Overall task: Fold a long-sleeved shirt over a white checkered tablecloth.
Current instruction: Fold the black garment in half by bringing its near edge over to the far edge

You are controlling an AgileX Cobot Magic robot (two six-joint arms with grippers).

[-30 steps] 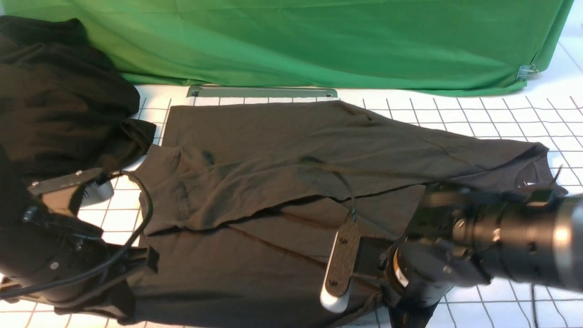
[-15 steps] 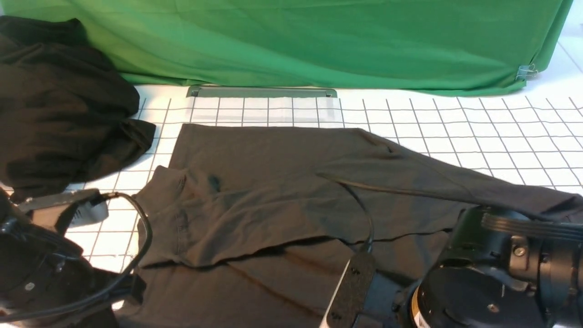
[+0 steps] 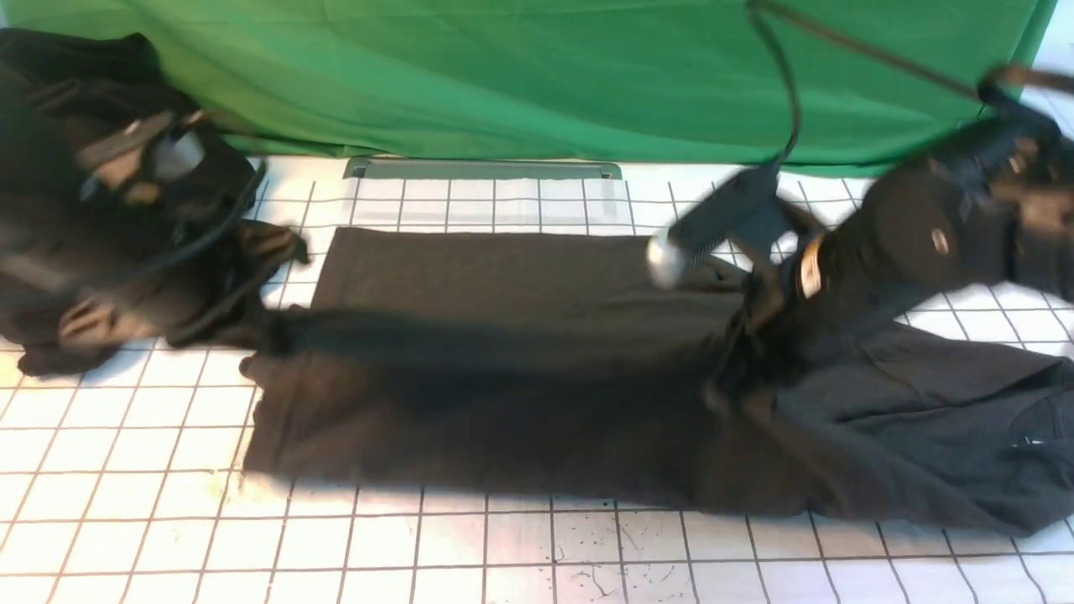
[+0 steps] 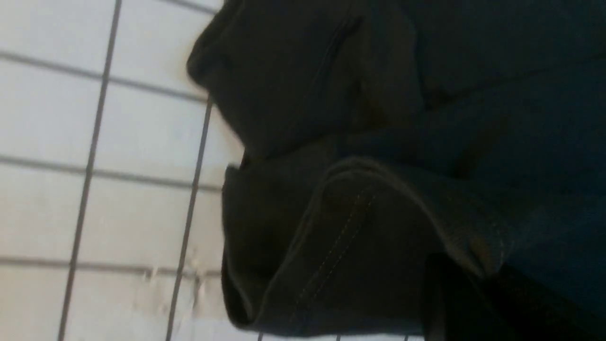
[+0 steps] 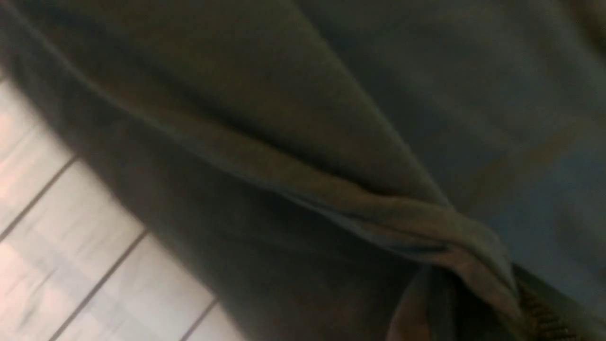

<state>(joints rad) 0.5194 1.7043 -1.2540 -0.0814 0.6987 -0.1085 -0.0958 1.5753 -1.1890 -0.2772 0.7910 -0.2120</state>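
The long-sleeved shirt (image 3: 503, 268), dark brownish-black, lies lengthwise on the white checkered tablecloth (image 3: 168, 520), with its collar end at the right (image 3: 1007, 419). A long fold of it is raised and stretched taut between my two grippers. My right gripper (image 3: 742, 335) is shut on a bunched ridge of the shirt (image 5: 388, 213). My left gripper (image 4: 483, 279) is shut on a stitched hem edge (image 4: 360, 199). In the front view the left arm (image 3: 134, 168) is blurred against dark fabric, and its fingertips do not show clearly.
A blacker heap of fabric (image 3: 50, 84) sits at the far left, under and behind the left arm. The green backdrop cloth (image 3: 503, 75) hangs along the back, with a grey strip (image 3: 482, 168) at its foot. Bare checkered squares show along the near edge.
Both arms have swung up and away from the near edge, carrying the shirt's near edge over its body. The near squares of the tablecloth have come into view.
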